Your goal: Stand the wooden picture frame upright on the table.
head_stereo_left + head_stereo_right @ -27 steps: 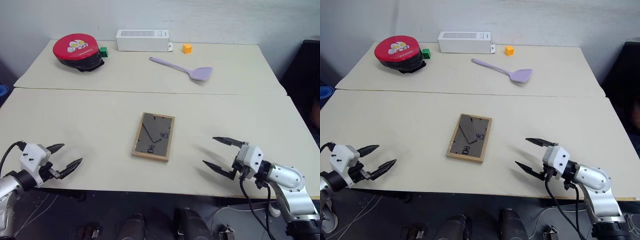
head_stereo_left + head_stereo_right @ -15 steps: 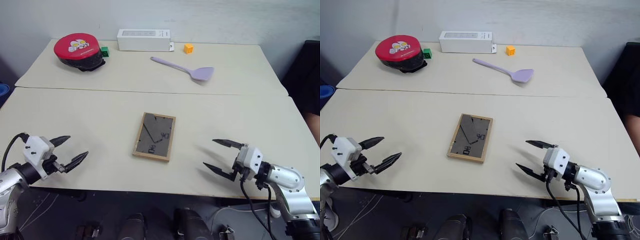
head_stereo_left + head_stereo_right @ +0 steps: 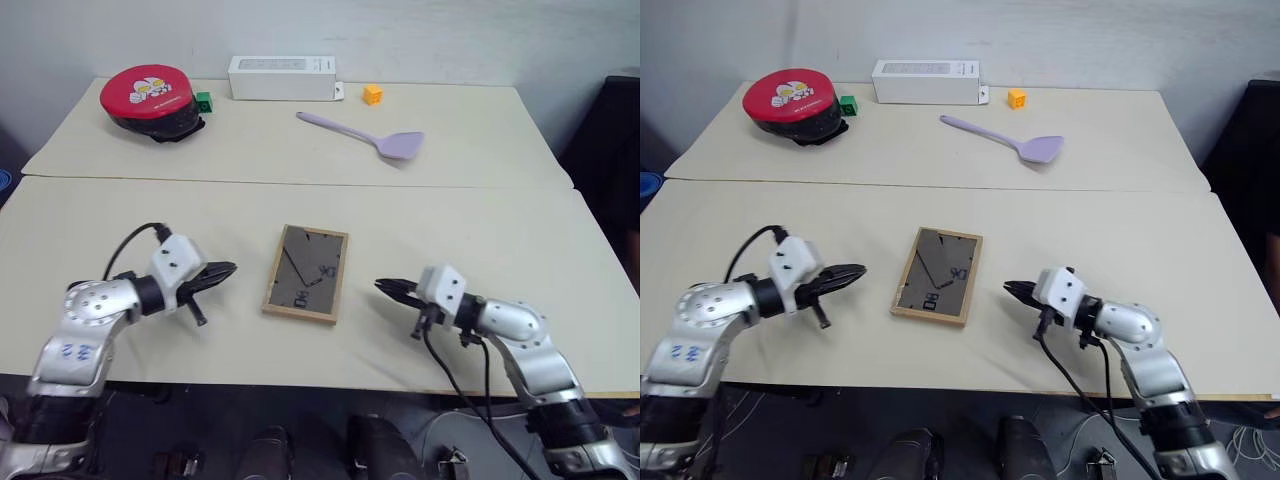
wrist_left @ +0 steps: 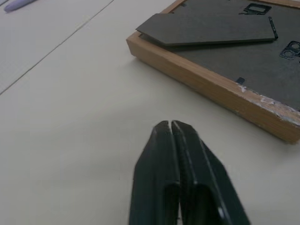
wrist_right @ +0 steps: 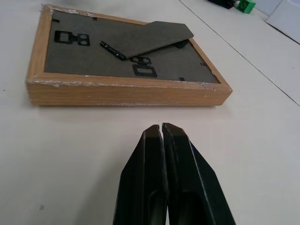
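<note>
Light wood and a dark back panel: the picture frame (image 3: 306, 273) lies flat, face down, in the middle of the near slab of the table (image 3: 520, 250), its fold-out stand resting against the back. Its long axis runs near to far, tilted slightly to the right at the far end.

Both arms flank it low over the tabletop. The left gripper (image 3: 224, 270) points in from the left, its fingers pressed together, tips near the frame's left long edge but apart from it. The right gripper (image 3: 385, 288) points in from the right, fingers pressed together too, and also short of the wood. From the right wrist view, the tips aim squarely at a long side of the frame (image 5: 126, 89). I judge the two about equally near, the right perhaps a touch closer.

So the frame sits between two closed grippers, one at each long edge. Getting it upright looks to call for tipping one long edge up, or opening the fingers to pinch the rim.

Pale beige matte tabletop, with a seam between the slabs beyond the frame. Far off sit a red round case (image 3: 148, 98), a white box (image 3: 281, 78), a lilac spatula (image 3: 366, 136), and small green (image 3: 204, 100) and orange (image 3: 372, 95) cubes, all well clear.
</note>
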`<state>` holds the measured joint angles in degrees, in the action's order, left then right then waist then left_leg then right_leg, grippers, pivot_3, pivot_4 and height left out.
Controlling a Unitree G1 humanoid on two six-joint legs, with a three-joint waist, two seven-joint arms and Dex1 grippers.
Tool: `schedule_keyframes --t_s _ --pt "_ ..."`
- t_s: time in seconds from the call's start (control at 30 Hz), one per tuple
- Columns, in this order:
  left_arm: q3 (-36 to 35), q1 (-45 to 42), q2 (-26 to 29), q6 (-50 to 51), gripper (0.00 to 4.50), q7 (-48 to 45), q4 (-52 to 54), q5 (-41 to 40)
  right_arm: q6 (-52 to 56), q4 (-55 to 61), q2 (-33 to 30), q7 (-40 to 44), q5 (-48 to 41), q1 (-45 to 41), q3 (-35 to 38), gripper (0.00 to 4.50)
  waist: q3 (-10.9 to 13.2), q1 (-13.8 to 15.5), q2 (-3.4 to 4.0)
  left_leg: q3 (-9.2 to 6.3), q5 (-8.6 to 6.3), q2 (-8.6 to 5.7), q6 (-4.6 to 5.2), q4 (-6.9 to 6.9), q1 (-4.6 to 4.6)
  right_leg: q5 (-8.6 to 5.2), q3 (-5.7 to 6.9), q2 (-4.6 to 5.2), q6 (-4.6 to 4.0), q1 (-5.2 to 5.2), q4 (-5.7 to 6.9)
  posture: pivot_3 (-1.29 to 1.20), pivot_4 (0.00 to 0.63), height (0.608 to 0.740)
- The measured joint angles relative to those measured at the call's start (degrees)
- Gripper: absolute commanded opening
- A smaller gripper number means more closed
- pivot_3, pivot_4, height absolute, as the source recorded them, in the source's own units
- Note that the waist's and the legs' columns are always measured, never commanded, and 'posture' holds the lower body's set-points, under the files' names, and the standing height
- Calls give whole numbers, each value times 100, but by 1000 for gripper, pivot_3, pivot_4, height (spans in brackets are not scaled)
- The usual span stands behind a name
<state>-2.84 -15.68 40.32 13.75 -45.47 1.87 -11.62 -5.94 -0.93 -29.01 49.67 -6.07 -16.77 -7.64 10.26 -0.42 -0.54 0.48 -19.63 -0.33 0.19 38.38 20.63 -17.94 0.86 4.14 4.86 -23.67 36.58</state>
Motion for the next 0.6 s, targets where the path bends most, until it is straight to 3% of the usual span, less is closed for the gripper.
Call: schedule_keyframes --t_s 0.23,0.6 --pt "618 -742 -535 104 28 207 -870 499 -302 -769 423 -374 557 -599 -384 0 0 20 0 -5 -3 0 2 21 7 0 1 -1 0 -4 27 0 150 740" --pt "759 -572 -804 212 28 163 -533 505 -335 -897 461 -368 631 -708 -376 0 0 16 0 -8 -9 1 6 46 13 0 2 3 0 -2 32 0 150 740"
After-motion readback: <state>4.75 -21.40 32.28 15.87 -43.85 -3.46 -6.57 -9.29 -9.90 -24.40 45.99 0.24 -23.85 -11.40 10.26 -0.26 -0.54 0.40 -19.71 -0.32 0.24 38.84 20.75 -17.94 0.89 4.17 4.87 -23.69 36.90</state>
